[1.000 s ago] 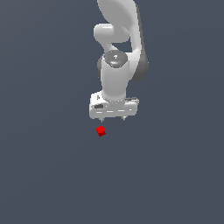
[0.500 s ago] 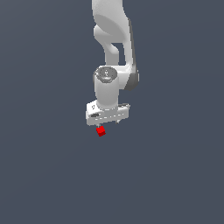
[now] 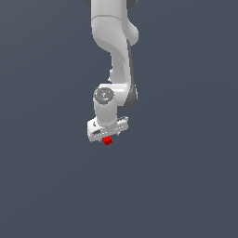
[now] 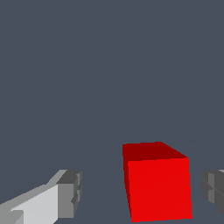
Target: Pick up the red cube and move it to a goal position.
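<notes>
The red cube (image 3: 108, 140) lies on the flat grey floor (image 3: 186, 176), right under the white hand of my gripper (image 3: 107, 135), which hides part of it in the exterior view. In the wrist view the red cube (image 4: 158, 183) stands between my gripper's (image 4: 141, 192) two grey fingertips (image 4: 69, 194). A gap shows on each side of it, narrower on the side of the other fingertip (image 4: 213, 189). The gripper is open and neither fingertip touches the cube.
Only the plain dark grey floor surrounds the cube. The white arm (image 3: 114, 56) rises above the gripper toward the top of the exterior view.
The gripper has come down and shifted slightly toward the exterior view's left, so its fingers now straddle the cube. The cube has not moved.
</notes>
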You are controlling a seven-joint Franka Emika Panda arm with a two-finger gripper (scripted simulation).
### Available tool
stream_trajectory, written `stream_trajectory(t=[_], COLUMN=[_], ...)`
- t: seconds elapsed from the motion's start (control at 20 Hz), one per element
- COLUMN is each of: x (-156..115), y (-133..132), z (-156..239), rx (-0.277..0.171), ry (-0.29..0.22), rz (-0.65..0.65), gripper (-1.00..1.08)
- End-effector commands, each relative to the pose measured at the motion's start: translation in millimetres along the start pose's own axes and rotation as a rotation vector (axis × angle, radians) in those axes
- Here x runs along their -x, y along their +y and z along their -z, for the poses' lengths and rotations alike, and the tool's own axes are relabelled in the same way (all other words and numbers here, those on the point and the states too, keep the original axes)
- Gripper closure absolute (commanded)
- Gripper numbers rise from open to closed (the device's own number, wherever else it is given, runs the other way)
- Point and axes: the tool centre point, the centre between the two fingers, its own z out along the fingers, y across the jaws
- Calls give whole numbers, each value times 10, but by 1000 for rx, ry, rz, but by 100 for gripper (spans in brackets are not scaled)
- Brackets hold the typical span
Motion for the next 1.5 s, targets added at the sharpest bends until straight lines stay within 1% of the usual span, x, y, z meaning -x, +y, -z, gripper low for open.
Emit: stream_trajectory(t=[0.0,0.4,0.45,1.1,1.3,1.45], x=[26,54,54,47,5,-53], y=[45,116,116,98,1,-128], z=[-114,-264,-264,-237,-128,16], rx=[-2,-4,-4,-3,-3,-3], ry=[0,-3,-3,-3,-3,-3], rz=[28,61,61,60,60,61], gripper=[-92,-92,108,108,108,108])
